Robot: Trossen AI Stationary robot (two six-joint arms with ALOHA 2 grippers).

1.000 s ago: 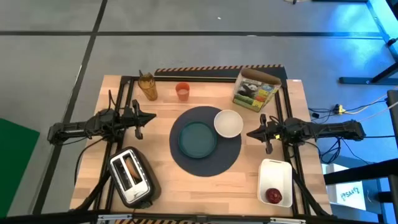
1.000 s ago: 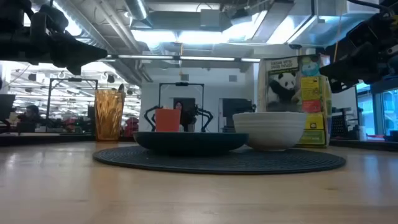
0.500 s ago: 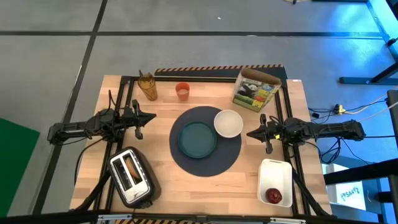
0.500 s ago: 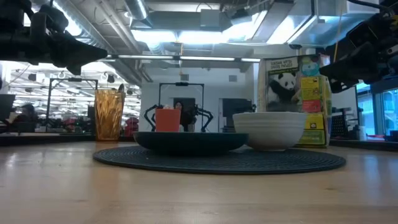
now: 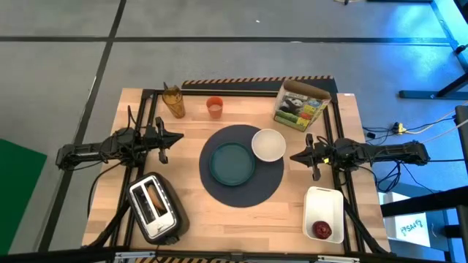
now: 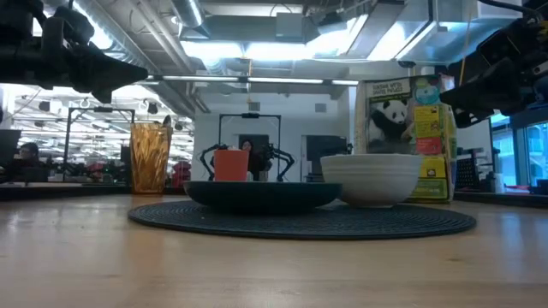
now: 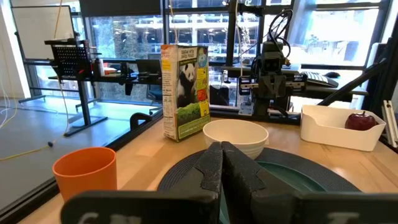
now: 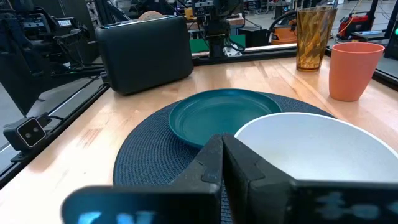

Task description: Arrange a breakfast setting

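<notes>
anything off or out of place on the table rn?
Nothing spilled, tipped or damaged. Teal plate and white bowl sit on the dark-blue mat. Only oddities for a setting: the red fruit is in the white tray, and a bagel sits in the toaster.

A silver-and-black toaster (image 5: 154,207) stood near the front left corner of the light wooden table (image 5: 241,215). A white rectangular plastic tray (image 5: 324,211) sat at the front right corner. A yellow-green cardboard cereal box (image 5: 300,105) printed with a panda stood upright near the back right corner.
</notes>
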